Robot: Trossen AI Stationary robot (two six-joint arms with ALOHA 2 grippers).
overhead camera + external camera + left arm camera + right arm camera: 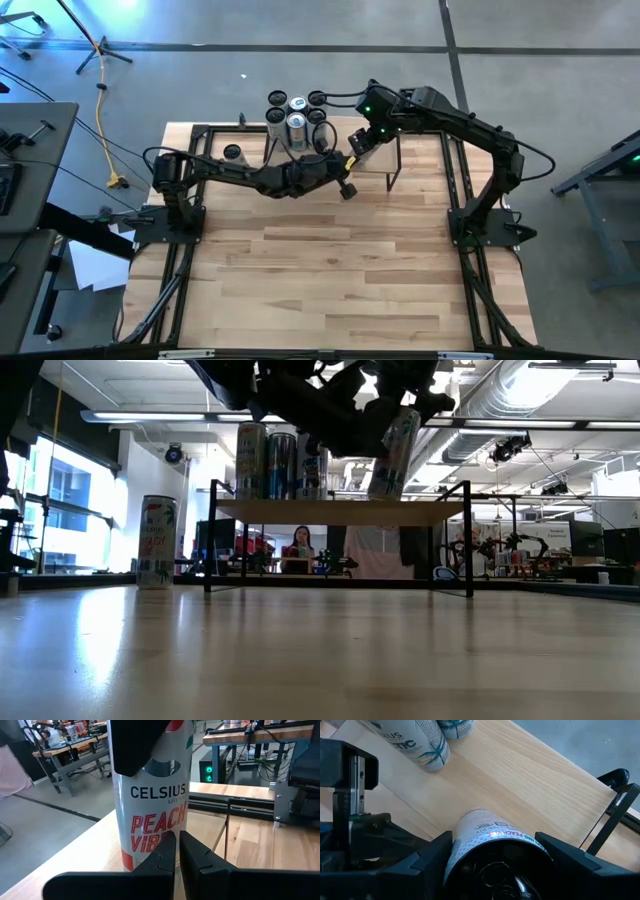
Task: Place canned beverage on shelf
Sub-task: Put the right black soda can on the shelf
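The right gripper (495, 865) jaws clasp the can (492, 840), seemingly tilted above the shelf (530, 775); left gripper (177, 855) jaws closed.

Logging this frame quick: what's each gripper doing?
Left gripper: shut, empty.
Right gripper: shut on the Celsius can over the shelf.

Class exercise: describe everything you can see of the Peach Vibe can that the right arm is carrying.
The Peach Vibe can is a tall, slim white metal can with black CELSIUS lettering and red-orange flavour text. The right tool grips it between its two dark fingers near the top, where its pull-tab lid shows. It hangs tilted just above the shelf; contact cannot be told. Other cans stand nearby. The shut left tool sits close in front.
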